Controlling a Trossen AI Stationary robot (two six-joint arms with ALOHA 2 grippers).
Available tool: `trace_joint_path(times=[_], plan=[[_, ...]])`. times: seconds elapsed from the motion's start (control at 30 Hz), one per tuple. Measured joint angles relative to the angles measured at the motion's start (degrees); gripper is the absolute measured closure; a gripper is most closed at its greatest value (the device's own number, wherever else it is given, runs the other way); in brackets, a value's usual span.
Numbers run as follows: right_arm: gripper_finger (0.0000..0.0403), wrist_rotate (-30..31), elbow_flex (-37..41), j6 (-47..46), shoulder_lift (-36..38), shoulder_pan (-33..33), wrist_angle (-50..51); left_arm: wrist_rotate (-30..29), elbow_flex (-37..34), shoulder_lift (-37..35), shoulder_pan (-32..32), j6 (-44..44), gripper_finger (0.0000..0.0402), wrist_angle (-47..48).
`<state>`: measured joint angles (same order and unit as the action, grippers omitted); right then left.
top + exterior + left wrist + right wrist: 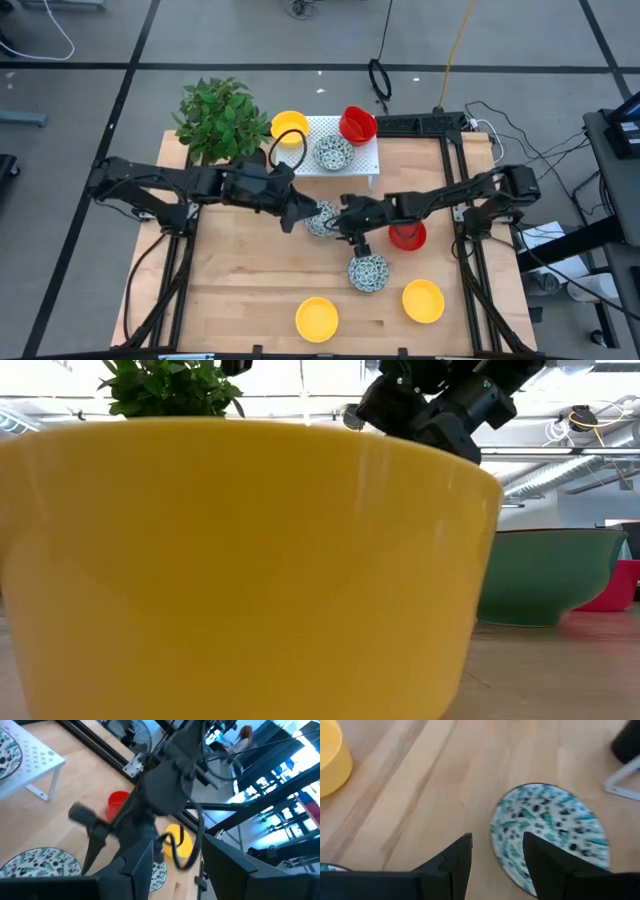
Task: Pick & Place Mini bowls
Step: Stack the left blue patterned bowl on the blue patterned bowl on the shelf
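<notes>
A speckled bowl (322,218) sits mid-table between both grippers. My right gripper (497,855) is open over the speckled bowl (550,835), its fingers on either side of the rim. My left gripper (295,210) is open just left of that bowl, facing my right arm (165,780). A second speckled bowl (368,272), a red bowl (407,236) and two yellow bowls (317,318) (423,301) rest on the table. On the white rack (362,160) stand a yellow bowl (290,127), a speckled bowl (333,152) and a red bowl (357,125). My right gripper comes from above with one finger (545,865) over the inside of the speckled bowl's rim (495,840) and the other finger outside it. Whether either finger touches the rim, I cannot tell. The bowl sits flat on the table.
The potted plant (220,120) stands at the far left corner beside the rack. In the low view a yellow bowl (250,560) fills most of the picture. Bare wood lies at the table's near left part (240,290).
</notes>
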<state>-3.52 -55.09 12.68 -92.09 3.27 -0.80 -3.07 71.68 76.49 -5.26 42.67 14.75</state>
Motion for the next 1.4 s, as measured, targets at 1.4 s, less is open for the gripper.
trace_joint_path(times=[1.4], plan=[[0.0392, 6.46, 0.02, 4.47, -11.85, 0.70, -13.38, -1.51, -0.07, 0.08, 1.65, -5.07, 0.0231, -28.82]])
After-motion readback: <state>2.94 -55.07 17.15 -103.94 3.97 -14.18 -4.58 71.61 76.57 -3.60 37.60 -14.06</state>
